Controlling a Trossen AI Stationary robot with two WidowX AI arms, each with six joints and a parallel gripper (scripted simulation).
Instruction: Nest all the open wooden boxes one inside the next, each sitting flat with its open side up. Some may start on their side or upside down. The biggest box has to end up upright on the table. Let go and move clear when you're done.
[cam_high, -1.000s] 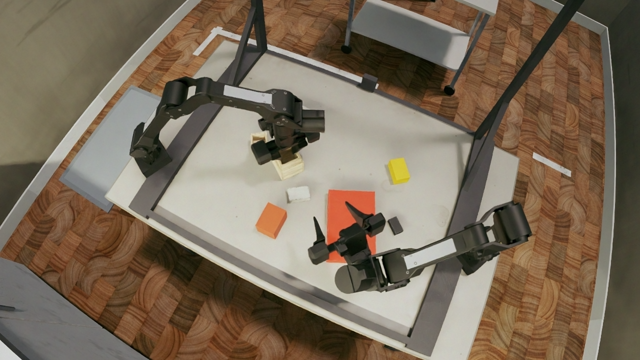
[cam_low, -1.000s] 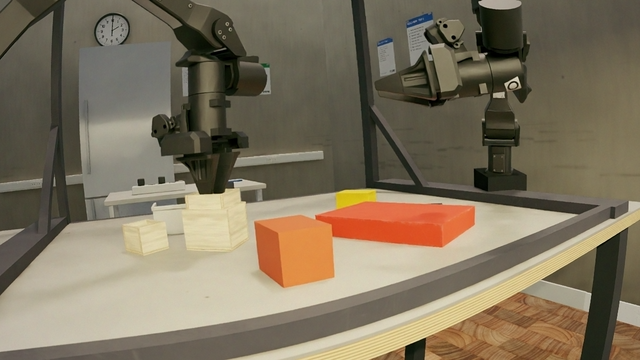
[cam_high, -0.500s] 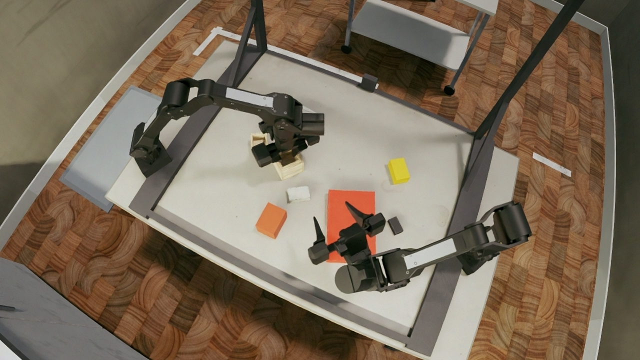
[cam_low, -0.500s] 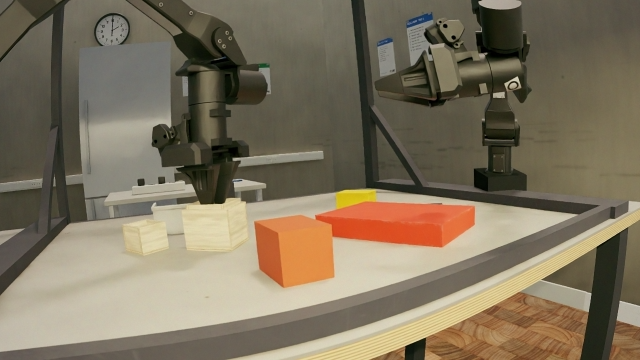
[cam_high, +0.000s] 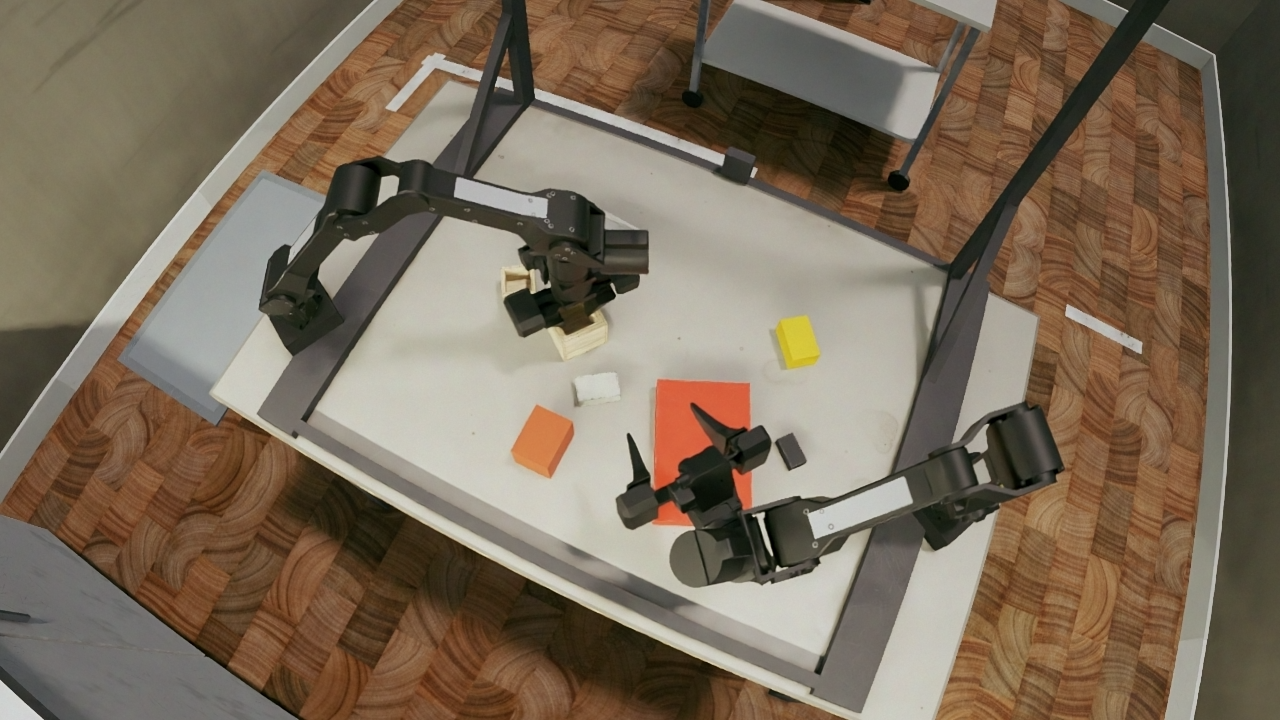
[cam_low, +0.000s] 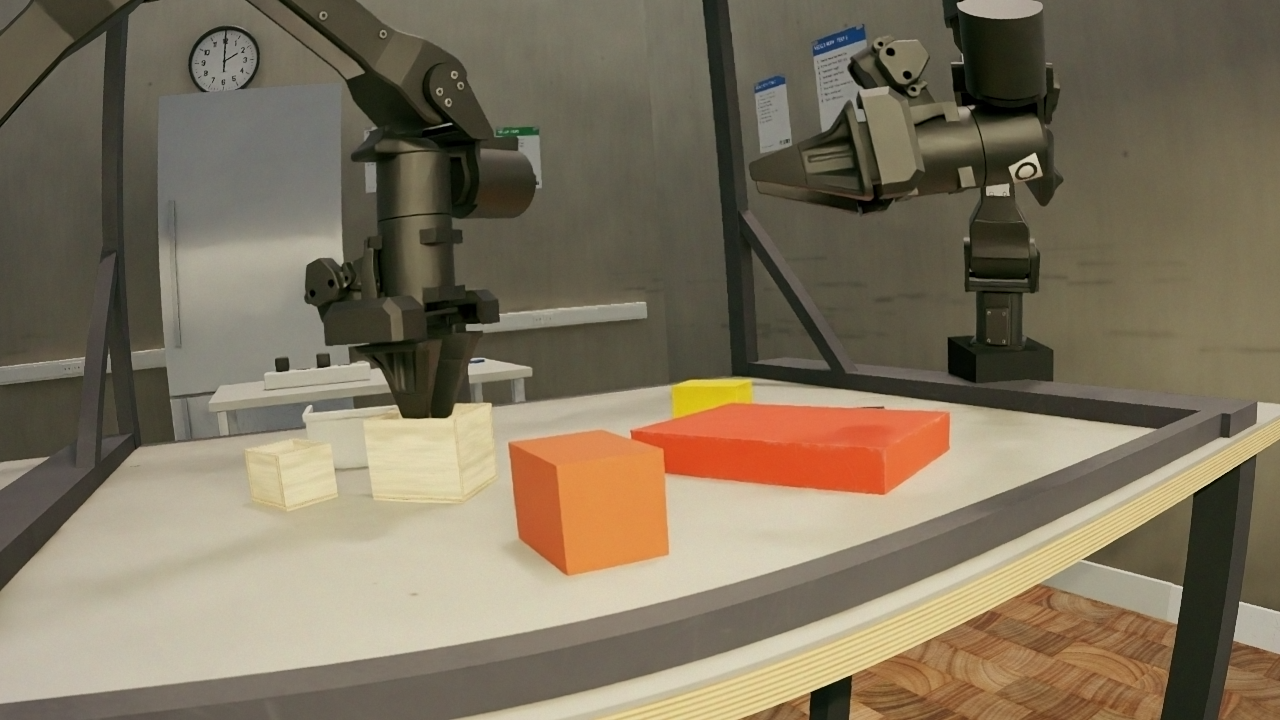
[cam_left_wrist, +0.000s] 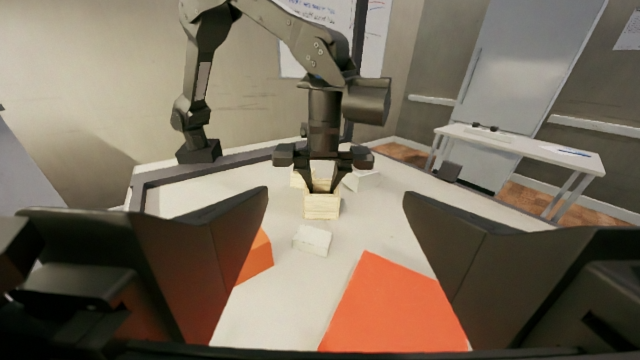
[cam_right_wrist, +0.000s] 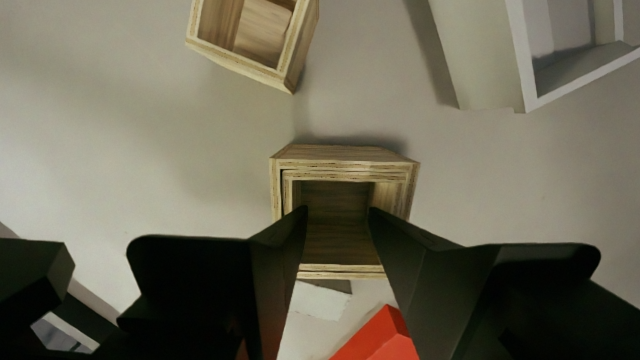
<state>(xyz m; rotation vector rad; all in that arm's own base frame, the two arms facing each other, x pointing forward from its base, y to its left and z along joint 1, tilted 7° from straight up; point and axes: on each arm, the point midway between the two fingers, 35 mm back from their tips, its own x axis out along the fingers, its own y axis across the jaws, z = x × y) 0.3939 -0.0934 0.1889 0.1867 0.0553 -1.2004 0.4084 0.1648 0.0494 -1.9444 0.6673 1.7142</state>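
The biggest wooden box (cam_high: 586, 342) (cam_low: 429, 465) (cam_left_wrist: 321, 209) (cam_right_wrist: 345, 152) stands upright on the table. The middle box (cam_right_wrist: 345, 176) sits inside it, open side up, its rim almost level with the big one's. My right gripper (cam_low: 427, 411) (cam_right_wrist: 338, 213) points down into the middle box and grips it from within, fingers spread against its inner walls. Whether its floor touches down is hidden. The smallest box (cam_low: 295, 479) (cam_right_wrist: 296, 60) stands apart, open side up. My left gripper (cam_high: 662, 421) is open and empty, high above the red slab.
A white tray (cam_low: 344, 447) (cam_right_wrist: 487, 65) lies beyond the boxes. A white block (cam_high: 597, 388) (cam_left_wrist: 312, 241), an orange block (cam_high: 542, 440) (cam_low: 590, 501), the red slab (cam_high: 702, 398) (cam_low: 787, 438), a yellow block (cam_high: 796, 342) (cam_low: 711, 396) and a small black block (cam_high: 791, 451) are on the table.
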